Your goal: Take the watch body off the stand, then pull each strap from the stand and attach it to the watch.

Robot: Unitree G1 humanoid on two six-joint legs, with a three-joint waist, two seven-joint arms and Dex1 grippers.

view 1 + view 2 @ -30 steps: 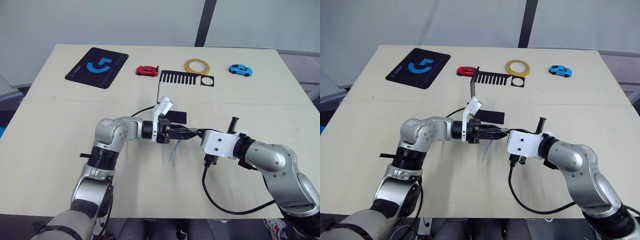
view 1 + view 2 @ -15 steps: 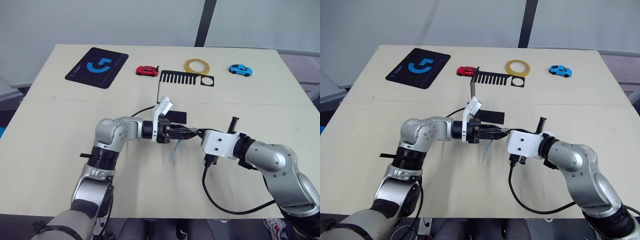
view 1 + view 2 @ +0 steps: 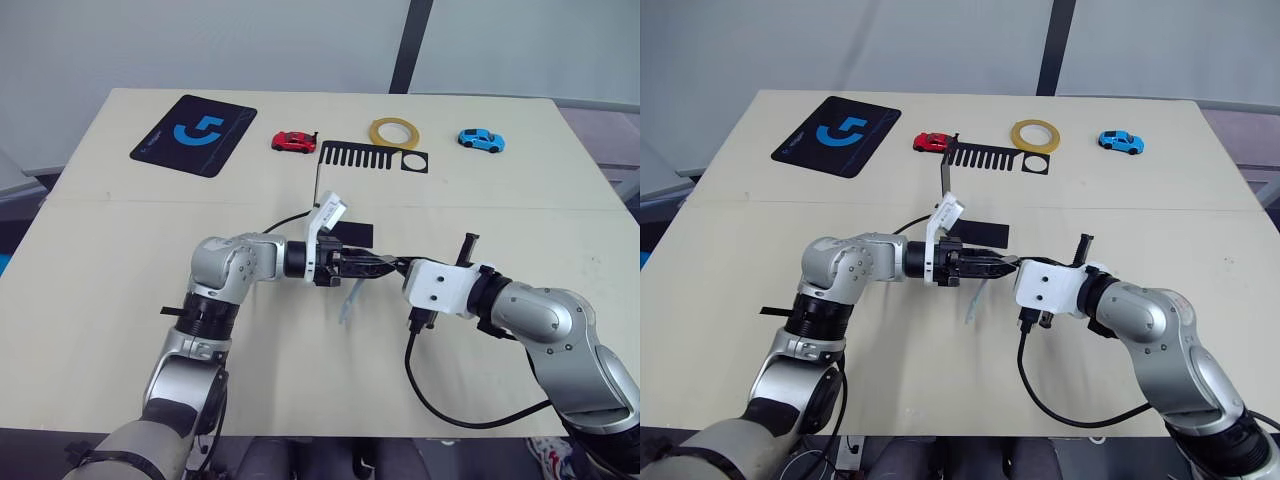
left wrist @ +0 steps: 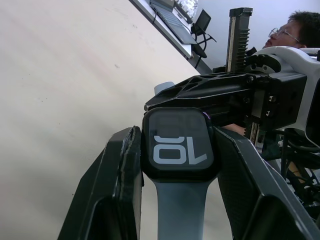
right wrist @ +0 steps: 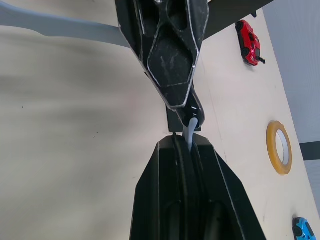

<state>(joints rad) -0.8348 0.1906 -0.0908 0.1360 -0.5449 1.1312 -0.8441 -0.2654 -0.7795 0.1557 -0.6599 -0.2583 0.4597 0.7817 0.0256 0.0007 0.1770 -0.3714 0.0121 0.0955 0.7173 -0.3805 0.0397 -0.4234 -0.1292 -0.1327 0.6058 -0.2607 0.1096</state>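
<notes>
Left gripper (image 4: 177, 165) jaws clamp the watch body (image 4: 178, 146), a glossy rounded-square black case with white digits, one matte grey-blue strap (image 4: 181, 210) attached. Right gripper (image 5: 184, 142) jaws pinch the second strap (image 5: 189, 131) just beside it, above the table (image 3: 120, 280)

Beige table (image 3: 120, 300), w/ seam across its width. Far edge, left to right: black mat w/ blue logo (image 3: 194, 134); red toy car (image 3: 293, 142); yellow tape roll (image 3: 396, 132), lying flat; blue toy car (image 3: 481, 140). All well apart. Left wrist view: a person (image 4: 289, 32) w/ glasses beyond table; laptop (image 4: 176, 20) behind.
</notes>
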